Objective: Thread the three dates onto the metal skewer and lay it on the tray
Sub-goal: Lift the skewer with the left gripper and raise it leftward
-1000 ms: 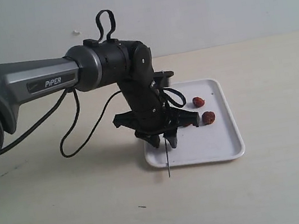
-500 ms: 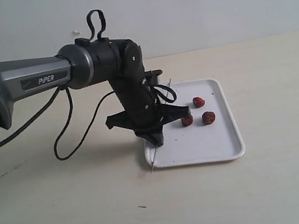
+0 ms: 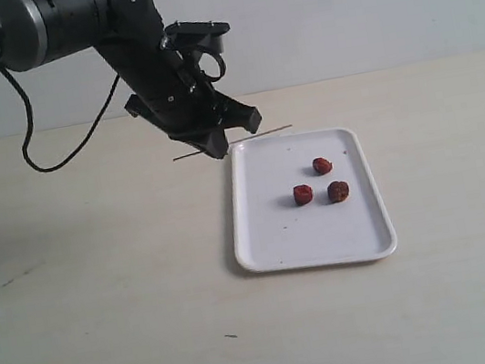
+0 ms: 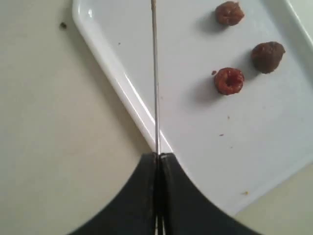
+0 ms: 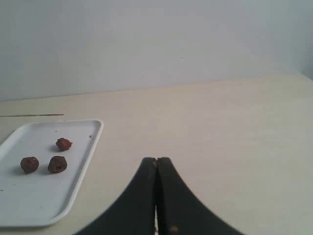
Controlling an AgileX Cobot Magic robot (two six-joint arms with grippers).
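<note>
**A:** Where is the metal skewer?

**B:** It's pinched in the left gripper, whose jaws are pressed tight on it. It's held about level in the air, beside the back left corner of the tray, and one end seems to reach over that corner.

**A:** And the three dates?

**B:** They lie loose and close together on the tray, none of them on the rod.

**A:** What about the right gripper?

**B:** Its jaws are pressed together on nothing, well away from the tray, over the table.

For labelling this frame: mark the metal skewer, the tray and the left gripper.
metal skewer (image 4: 155,73), left wrist view, middle of the visible shaft.
tray (image 3: 278,232), exterior view, bare floor beside the dates.
left gripper (image 4: 157,156), left wrist view, between the fingertips, shut on the skewer.
</note>
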